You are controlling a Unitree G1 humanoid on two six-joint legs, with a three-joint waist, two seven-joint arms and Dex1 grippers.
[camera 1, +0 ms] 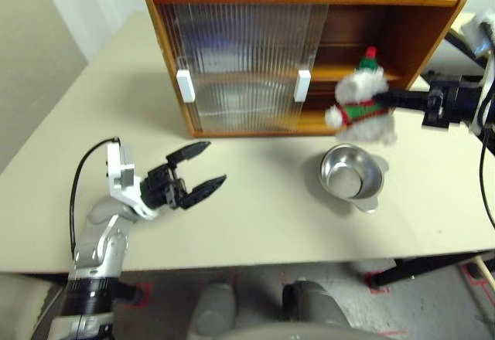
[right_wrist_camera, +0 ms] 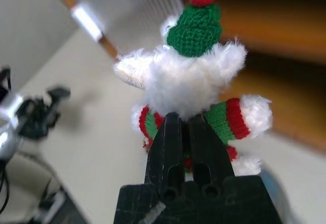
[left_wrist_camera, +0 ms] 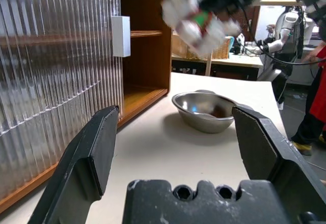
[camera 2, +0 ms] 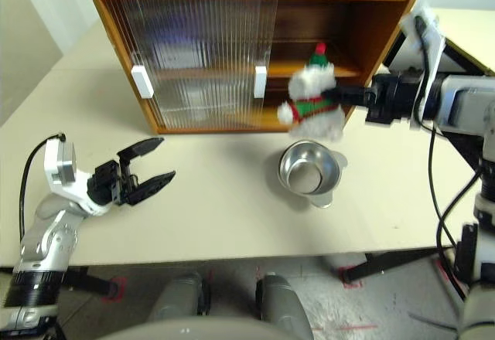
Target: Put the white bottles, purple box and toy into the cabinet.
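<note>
The right end effector point(camera 2: 346, 93) is pressed together on the toy point(camera 2: 312, 99), pinching it from behind in the scarf region, as the right wrist view shows clearly. The toy hangs in the air, free of the surface point(camera 2: 224, 193), in front of the open right half of the cabinet point(camera 2: 255, 46) and above the silver bowl point(camera 2: 309, 171). Its height is about that of the middle shelf edge, so it is not yet inside any compartment.

The left end effector point(camera 2: 143, 171) is spread wide and holds nothing. It hovers low over the surface, well apart from the toy and in front of the ribbed sliding doors point(camera 2: 197, 58), which are both pushed to the left side. Behind the ribbed panels I can see only vague pale and dark shapes, so I cannot tell where the white bottles and the purple box are.

In my judgement, the main risk is the grip itself. The plush is soft and fluffy, and the fingers seem to hold mostly fur and scarf, so the toy could slip out during a quick move and fall into the bowl or on the surface. A second risk is the shelf edge: if the toy goes forward at the present height, its hat or arms could catch on the shelf board or the right side wall and be pulled from the fingers. The bowl just below could also be knocked if the arm comes down.
</note>
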